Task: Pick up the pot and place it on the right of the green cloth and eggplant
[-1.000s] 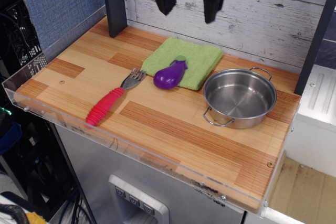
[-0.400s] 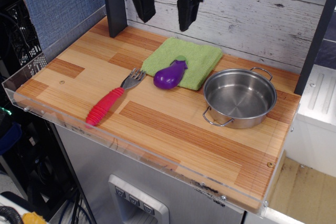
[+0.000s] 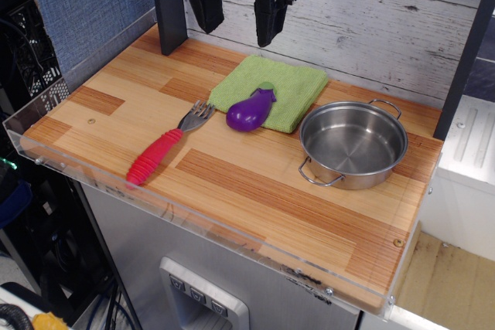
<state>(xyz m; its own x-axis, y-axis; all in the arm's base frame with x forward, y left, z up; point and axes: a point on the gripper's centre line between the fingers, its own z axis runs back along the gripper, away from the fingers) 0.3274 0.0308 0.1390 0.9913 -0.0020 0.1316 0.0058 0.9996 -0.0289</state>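
The shiny steel pot (image 3: pixel 353 144) with two wire loop handles stands on the wooden table, right of the light green cloth (image 3: pixel 269 91). The purple eggplant (image 3: pixel 251 109) lies on the cloth's front edge. My black gripper (image 3: pixel 236 19) hangs open and empty high at the back, above the table behind the cloth's left part, well away from the pot.
A red-handled fork (image 3: pixel 162 147) lies left of the eggplant. A dark post (image 3: pixel 168 5) stands at the back left, another (image 3: pixel 464 59) at the right. A clear acrylic rim (image 3: pixel 201 218) lines the table's front and left edges. A white plank wall is behind.
My gripper has moved left along the back, from above the cloth's right part to above its left. The pot, cloth, eggplant and fork have not moved.
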